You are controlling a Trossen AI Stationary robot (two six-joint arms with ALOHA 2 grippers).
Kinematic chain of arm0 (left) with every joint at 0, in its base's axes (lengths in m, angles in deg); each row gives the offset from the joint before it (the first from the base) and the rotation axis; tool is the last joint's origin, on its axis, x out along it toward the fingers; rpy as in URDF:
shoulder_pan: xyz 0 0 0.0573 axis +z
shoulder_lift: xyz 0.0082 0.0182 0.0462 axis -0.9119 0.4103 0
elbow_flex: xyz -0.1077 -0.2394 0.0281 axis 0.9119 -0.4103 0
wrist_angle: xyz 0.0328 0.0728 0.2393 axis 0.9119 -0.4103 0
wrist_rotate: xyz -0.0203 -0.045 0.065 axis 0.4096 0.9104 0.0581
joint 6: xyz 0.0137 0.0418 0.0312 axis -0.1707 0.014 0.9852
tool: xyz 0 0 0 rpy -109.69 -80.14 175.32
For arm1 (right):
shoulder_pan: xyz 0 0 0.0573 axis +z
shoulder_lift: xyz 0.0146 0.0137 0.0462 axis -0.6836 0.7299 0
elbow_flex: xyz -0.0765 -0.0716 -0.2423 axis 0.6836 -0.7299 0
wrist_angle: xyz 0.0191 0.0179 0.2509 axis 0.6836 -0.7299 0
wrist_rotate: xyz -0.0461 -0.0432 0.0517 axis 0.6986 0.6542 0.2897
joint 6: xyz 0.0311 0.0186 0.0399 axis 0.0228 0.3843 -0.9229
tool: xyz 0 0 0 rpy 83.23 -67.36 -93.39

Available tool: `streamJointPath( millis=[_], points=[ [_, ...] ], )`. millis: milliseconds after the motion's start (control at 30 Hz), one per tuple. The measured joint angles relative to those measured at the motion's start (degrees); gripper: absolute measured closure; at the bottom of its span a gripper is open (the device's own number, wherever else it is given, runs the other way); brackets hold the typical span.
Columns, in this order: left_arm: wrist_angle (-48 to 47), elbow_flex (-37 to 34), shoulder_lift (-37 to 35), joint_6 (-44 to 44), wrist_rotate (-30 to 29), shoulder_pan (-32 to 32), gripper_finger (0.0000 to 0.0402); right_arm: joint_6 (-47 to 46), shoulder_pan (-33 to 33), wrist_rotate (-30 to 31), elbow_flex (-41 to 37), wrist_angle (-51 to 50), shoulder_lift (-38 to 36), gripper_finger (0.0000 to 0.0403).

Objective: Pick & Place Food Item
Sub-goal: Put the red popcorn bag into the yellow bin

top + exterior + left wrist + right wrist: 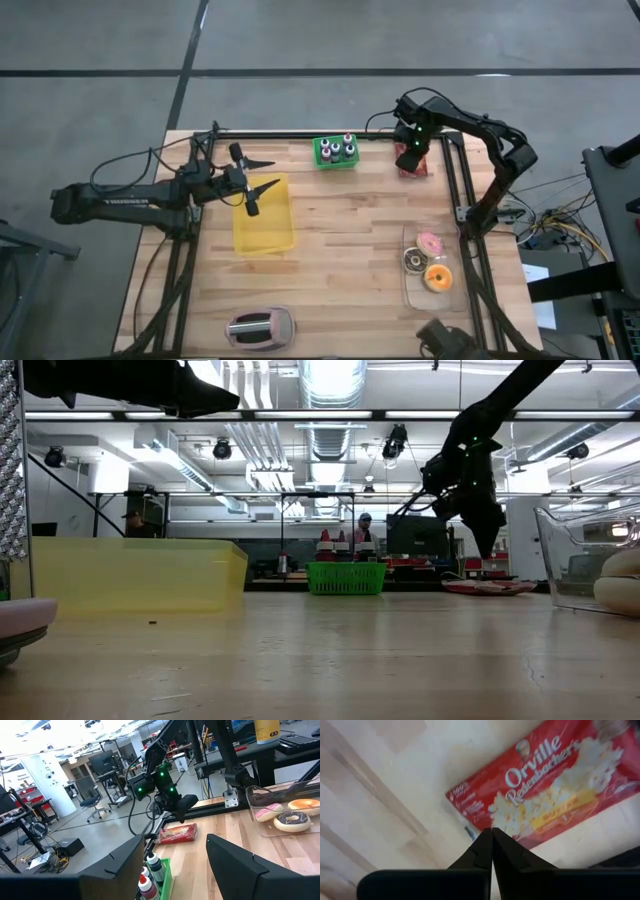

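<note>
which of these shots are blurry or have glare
Right wrist view: popcorn bag soft, motion-blurred at the edges. Low view: bright ceiling lights behind leave the right gripper a silhouette. Left wrist view: background upper left washed out. High view: even light, no glare.

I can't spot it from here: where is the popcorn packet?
In the high view the popcorn packet lies flat at the table's far right, right of the green basket, under the right gripper.

Right hand (409, 158) hides most of popcorn bag (415, 166) from above. Bag's corner cut off at wrist picture's edge. Bottle labels in green basket (335, 153) too small to read.
</note>
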Motion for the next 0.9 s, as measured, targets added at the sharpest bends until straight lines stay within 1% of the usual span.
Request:
streamJointPath(
  millis=[233, 400, 533, 633, 767, 900],
  points=[
    [-0.01, 0.00, 0.00, -0.20, 0.00, 0.00, 0.0184, -0.15, -0.04, 0.30, -0.28, -1.60, 0.10, 0.0396],
    [0.00, 0.00, 0.00, -0.27, 0.00, 0.00, 0.0184, 0.00, -0.02, 3.28, -0.58, -1.30, 0.10, 0.0396],
    [0.00, 0.00, 0.00, -0.44, 0.00, 0.00, 0.0184, 0.77, -0.06, 2.35, -0.58, -0.94, 0.21, 0.0396],
    [0.02, 0.00, 0.00, -0.44, 0.00, 0.00, 0.0184, 0.88, -0.22, -1.02, -0.58, -0.60, 2.49, 0.0396],
    [0.09, 0.00, 0.00, -0.92, 0.10, 0.00, 0.0184, 0.57, -0.20, -1.29, -0.10, -0.39, 6.85, 0.0396],
    [0.13, 0.00, 0.00, -1.07, 0.24, 0.00, 0.0184, 1.04, -0.24, -1.22, 0.85, -0.12, 9.16, 0.0396]
  ],
)
